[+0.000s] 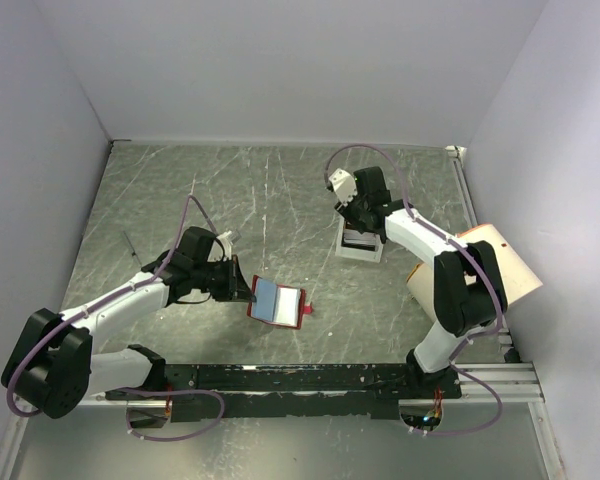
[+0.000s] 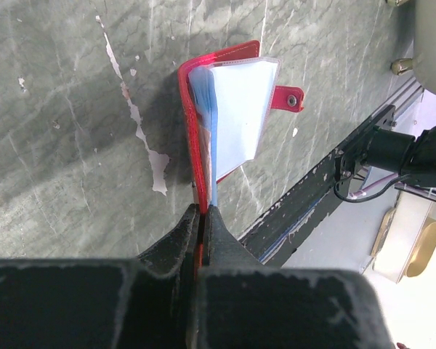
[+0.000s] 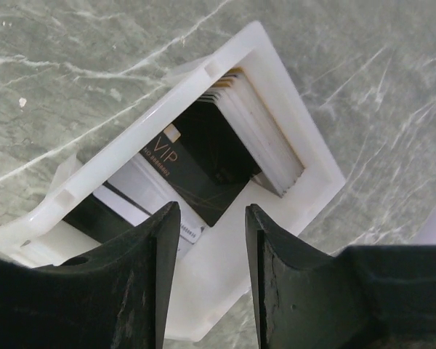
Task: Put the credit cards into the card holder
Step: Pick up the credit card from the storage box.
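Observation:
The card holder [image 1: 277, 303] is a red wallet lying open near the table's middle, with its pale blue pockets [image 2: 236, 109] facing up and its snap tab [image 2: 287, 98] sticking out. My left gripper [image 1: 244, 290] is shut on its red cover [image 2: 191, 131], the fingertips [image 2: 216, 218] pinching the edge. The credit cards stand in a white box [image 3: 294, 120]: a black VIP card [image 3: 196, 171] and a stack of pale cards [image 3: 265, 134]. Above that box [image 1: 360, 256], my right gripper [image 3: 212, 218] hangs open, its jaws apart with nothing between them.
A black rail [image 1: 310, 380] runs along the near edge between the arm bases. A tan round object [image 1: 495, 262] sits at the right behind the right arm. Pale walls close in the grey marbled table [image 1: 230, 190] on three sides.

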You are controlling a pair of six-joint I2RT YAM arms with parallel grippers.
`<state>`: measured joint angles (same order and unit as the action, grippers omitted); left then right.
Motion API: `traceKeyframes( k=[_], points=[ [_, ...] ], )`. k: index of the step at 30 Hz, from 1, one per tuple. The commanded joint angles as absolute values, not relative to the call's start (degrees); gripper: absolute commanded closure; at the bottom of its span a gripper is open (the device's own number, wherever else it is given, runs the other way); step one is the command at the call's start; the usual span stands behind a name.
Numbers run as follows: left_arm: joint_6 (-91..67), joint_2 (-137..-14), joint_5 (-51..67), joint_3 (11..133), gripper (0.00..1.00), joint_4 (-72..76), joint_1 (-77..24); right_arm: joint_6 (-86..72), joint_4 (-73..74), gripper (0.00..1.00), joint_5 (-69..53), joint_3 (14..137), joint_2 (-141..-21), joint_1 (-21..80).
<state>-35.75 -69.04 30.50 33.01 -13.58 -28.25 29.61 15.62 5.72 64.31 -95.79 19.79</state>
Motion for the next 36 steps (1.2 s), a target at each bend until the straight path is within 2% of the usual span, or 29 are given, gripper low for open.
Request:
traceKeyframes(
  k=[1,36],
  points=[
    [-35.5,-67.9,32.6,33.7,0.93,-12.9,-27.9,37.3,10.5,0.58,4.9,64.6,-95.8,19.6],
    [-35.3,-69.3,32.4,33.3,0.93,-12.4,-27.9,51.5,-7.0,0.66,11.5,59.8,-105.0,18.8]
  ],
)
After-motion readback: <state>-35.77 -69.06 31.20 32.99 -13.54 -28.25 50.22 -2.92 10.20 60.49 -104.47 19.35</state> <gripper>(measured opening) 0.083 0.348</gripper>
